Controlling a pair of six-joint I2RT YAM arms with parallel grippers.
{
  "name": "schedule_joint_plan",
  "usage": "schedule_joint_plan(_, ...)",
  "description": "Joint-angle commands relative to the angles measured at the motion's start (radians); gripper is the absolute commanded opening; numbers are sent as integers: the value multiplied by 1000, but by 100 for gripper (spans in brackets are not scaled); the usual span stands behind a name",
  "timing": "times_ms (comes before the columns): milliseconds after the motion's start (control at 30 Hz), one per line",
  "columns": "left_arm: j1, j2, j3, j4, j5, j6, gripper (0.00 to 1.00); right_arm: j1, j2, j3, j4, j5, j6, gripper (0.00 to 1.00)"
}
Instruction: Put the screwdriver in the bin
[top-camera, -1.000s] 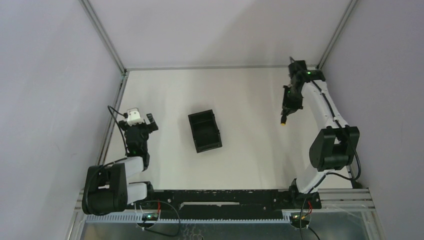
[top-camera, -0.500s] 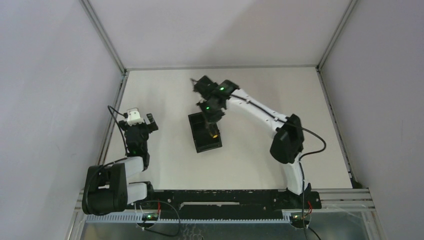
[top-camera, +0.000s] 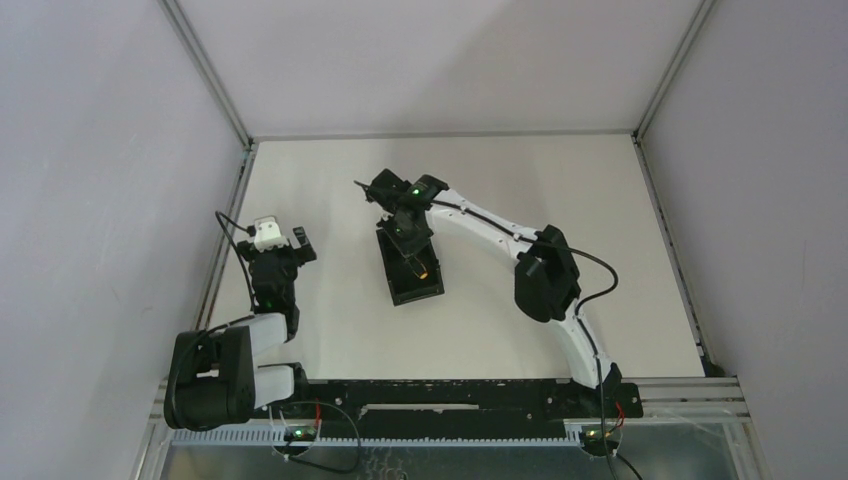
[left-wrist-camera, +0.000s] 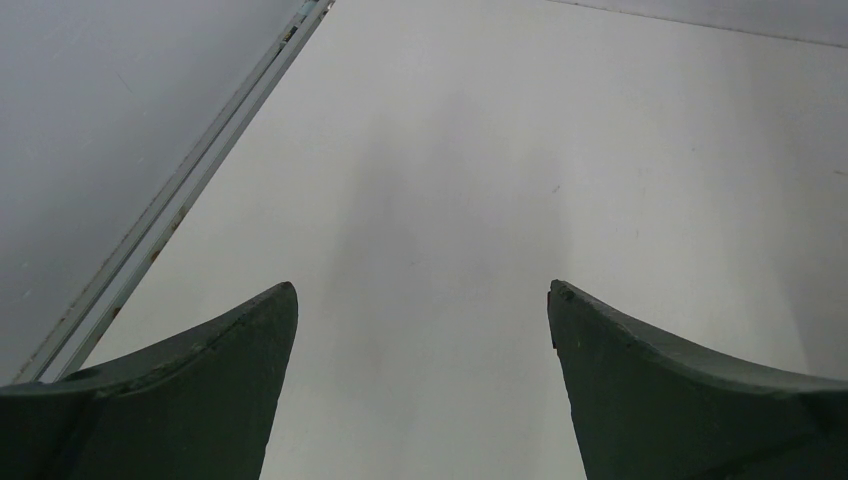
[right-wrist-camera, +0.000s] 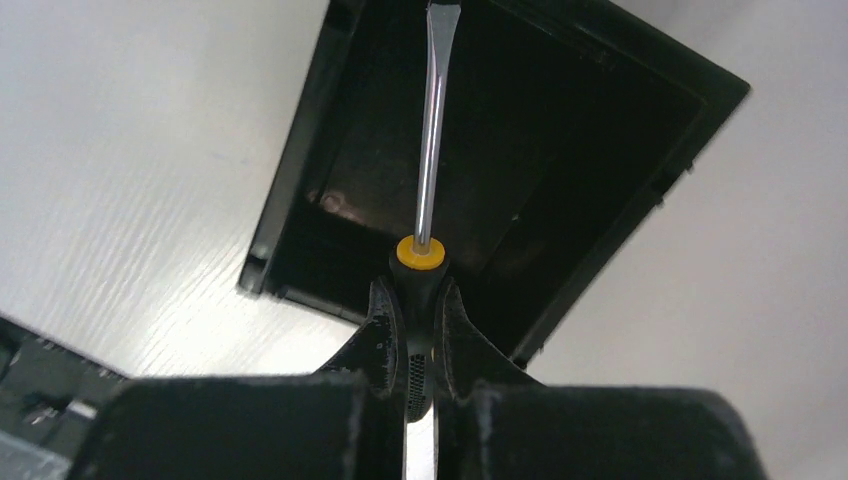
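The black bin (top-camera: 398, 296) sits at the table's middle, with an inner divider near its far end. My right gripper (top-camera: 408, 240) reaches over it from the right. It is shut on the black handle of the screwdriver (top-camera: 421, 268). In the right wrist view the gripper (right-wrist-camera: 418, 292) clamps the handle just behind the orange-yellow collar. The screwdriver's (right-wrist-camera: 430, 150) thin shaft points out over the bin's (right-wrist-camera: 296, 160) dark inside, held above it. My left gripper (top-camera: 285, 240) is open and empty at the left of the table, far from the bin. It shows only bare table in the left wrist view (left-wrist-camera: 422, 290).
Grey walls with metal frame posts (top-camera: 205, 70) close in the white table (top-camera: 520, 190) on three sides. A metal rail (left-wrist-camera: 180, 200) runs along the left edge beside my left gripper. The black base rail (top-camera: 440, 395) spans the near edge.
My right arm swung from the far right of the table leftwards to over the bin, carrying the screwdriver, then shifted a little further left. The left arm has not moved.
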Motion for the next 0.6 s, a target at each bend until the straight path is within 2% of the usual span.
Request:
schedule_joint_plan(0, -8, -1, 43, 35, -4, 15, 100, 1, 57, -32, 86, 46, -38, 0)
schedule_joint_plan(100, -8, -2, 43, 35, -3, 15, 100, 5, 62, -78, 144, 78, -32, 6)
schedule_joint_plan(267, -8, -1, 43, 35, -4, 16, 100, 7, 44, -134, 208, 109, -9, 31)
schedule_joint_plan(400, -8, -1, 42, 35, -4, 15, 100, 8, 28, -133, 215, 107, -1, 45)
schedule_joint_plan(567, -8, 0, 43, 35, -5, 16, 100, 18, -45, -120, 213, 127, 6, 48)
